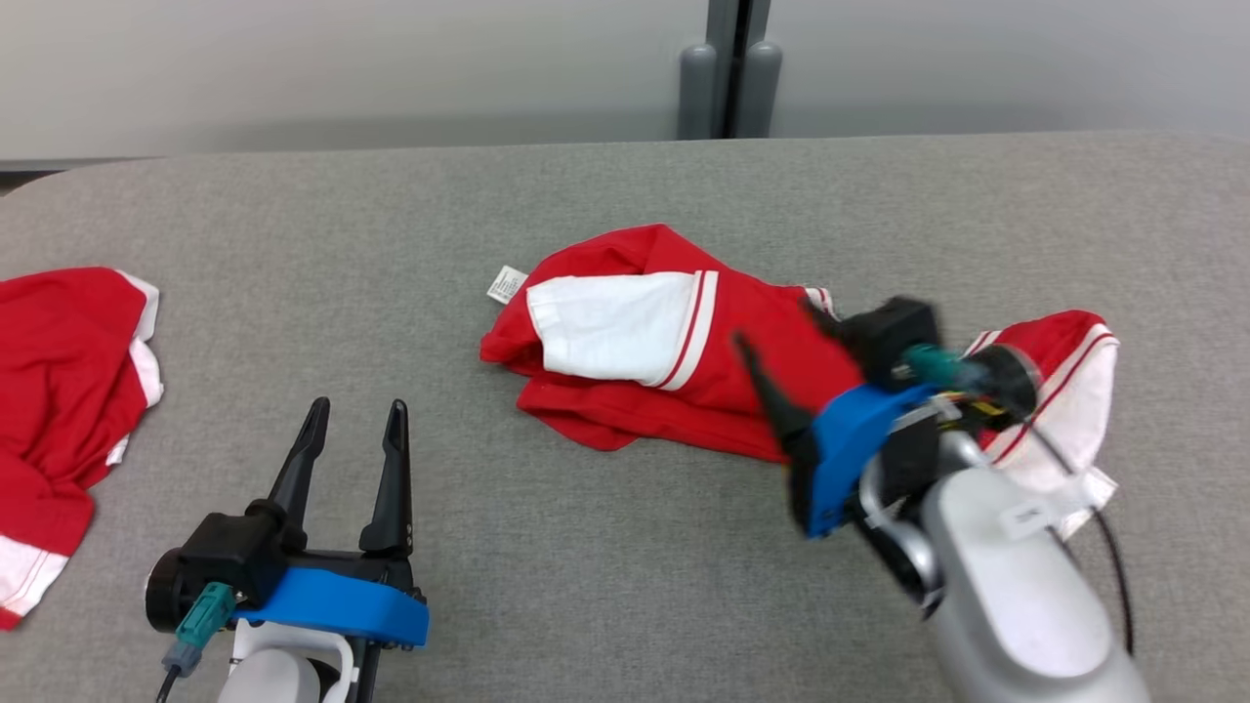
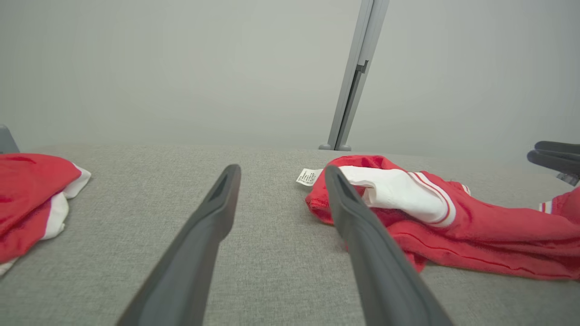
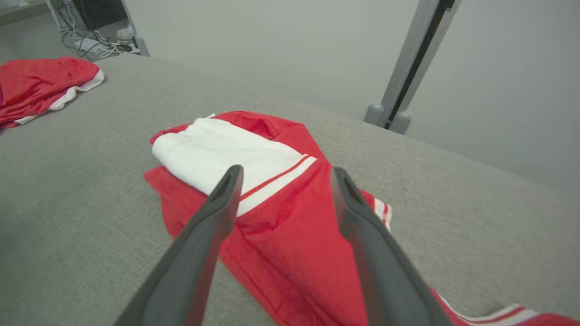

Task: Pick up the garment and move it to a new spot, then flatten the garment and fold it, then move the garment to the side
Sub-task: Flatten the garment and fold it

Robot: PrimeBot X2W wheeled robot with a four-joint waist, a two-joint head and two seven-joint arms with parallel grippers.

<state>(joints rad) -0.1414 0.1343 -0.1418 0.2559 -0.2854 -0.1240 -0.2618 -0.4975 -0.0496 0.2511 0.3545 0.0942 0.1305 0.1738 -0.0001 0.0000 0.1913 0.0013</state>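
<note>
A crumpled red garment (image 1: 703, 371) with white panels and red-white stripes lies on the grey table (image 1: 586, 195), right of the middle. A white label sticks out at its left end. My right gripper (image 1: 773, 320) hovers just over the garment's middle, tilted to the left, open, with nothing between its fingers. In the right wrist view the open right gripper (image 3: 286, 171) frames the garment (image 3: 281, 226) below. My left gripper (image 1: 357, 410) hovers open near the front left, apart from the cloth. The left wrist view has the garment (image 2: 476, 231) to the right of the left gripper (image 2: 282, 172).
A second red and white garment (image 1: 59, 391) lies bunched at the table's left edge. A grey post (image 1: 728, 78) stands behind the far edge against a pale wall. Bare grey table lies between the two garments and along the front.
</note>
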